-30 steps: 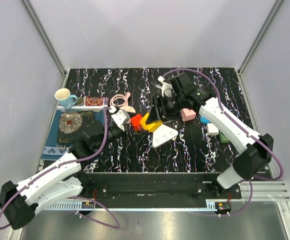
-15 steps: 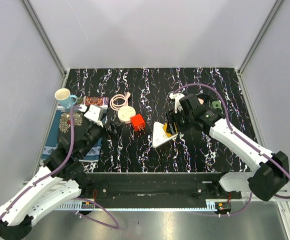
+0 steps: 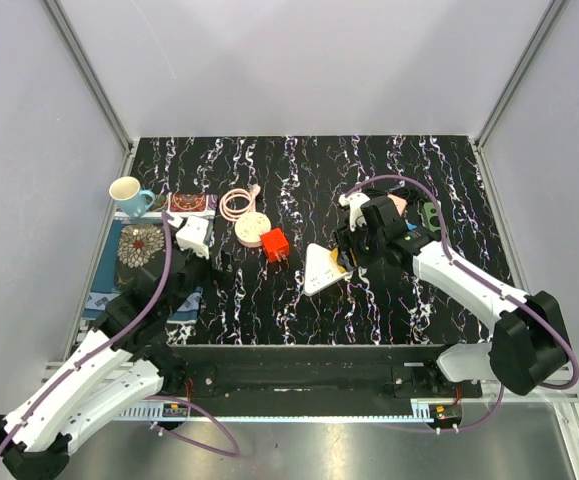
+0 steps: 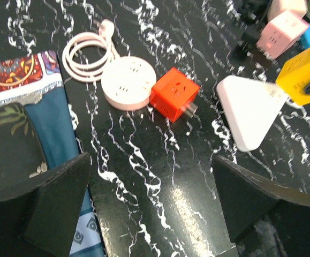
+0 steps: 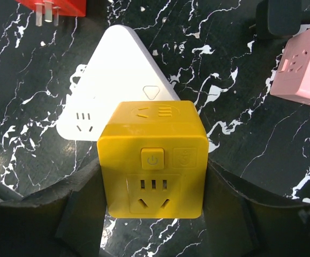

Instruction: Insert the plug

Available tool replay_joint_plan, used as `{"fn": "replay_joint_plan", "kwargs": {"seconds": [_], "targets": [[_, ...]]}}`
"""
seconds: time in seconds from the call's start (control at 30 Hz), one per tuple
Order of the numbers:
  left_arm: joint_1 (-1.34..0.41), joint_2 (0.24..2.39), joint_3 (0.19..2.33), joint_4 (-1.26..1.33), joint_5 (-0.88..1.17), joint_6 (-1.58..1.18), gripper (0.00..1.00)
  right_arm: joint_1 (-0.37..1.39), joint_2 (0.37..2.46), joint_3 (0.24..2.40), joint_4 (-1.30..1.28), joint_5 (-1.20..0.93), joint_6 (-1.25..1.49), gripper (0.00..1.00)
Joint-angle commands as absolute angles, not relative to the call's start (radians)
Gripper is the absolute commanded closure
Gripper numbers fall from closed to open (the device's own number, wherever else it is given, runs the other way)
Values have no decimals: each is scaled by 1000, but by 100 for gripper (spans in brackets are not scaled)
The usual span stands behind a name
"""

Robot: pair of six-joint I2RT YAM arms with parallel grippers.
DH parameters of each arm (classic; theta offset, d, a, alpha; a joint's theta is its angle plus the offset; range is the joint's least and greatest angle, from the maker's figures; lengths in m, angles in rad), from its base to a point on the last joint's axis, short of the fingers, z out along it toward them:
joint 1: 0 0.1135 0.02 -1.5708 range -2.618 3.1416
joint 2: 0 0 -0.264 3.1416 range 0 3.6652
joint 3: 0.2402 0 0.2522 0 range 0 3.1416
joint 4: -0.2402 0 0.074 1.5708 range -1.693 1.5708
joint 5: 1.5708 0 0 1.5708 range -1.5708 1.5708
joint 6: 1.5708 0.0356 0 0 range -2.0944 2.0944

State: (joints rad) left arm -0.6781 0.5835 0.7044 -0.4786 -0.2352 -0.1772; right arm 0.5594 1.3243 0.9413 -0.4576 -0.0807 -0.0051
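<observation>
My right gripper (image 5: 153, 203) is shut on a yellow cube plug adapter (image 5: 153, 160) and holds it over the near corner of a white triangular socket block (image 5: 120, 80). In the top view the yellow cube (image 3: 343, 262) sits at the right edge of the triangular block (image 3: 321, 268). A red cube plug (image 4: 174, 100) lies on its side with its prongs showing, touching a round white socket (image 4: 128, 84) with a coiled pink cable (image 4: 88, 51). My left gripper (image 4: 152, 198) is open and empty above bare table, left of these.
A light blue cup (image 3: 127, 192) and patterned cloths (image 3: 144, 255) lie at the left edge, under my left arm. A pink cube socket (image 5: 304, 69) lies right of the yellow cube, with a green item (image 3: 429, 213) beyond it.
My left gripper has drawn back to the left, away from the plugs. My right gripper has carried the yellow cube down to the right edge of the triangular block.
</observation>
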Motion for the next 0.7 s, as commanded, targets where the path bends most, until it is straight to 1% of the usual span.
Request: {"fn": "replay_joint_plan", "kwargs": {"seconds": [0.0,0.27,0.4,0.67], "targets": [[-669,609,667,-466,-288,-185,1,512,1347,920,-351,-158,-34,100],[-601,623,644,-419,-247,-163,1,482,1330,887,-365,-248,-25,100],[-568,606,626,-407,-256,-150,1,476,1341,885,-374,-256,-32,100],[-554,560,609,-391,-279,-143,1,453,1350,894,-374,-264,-41,100]]}}
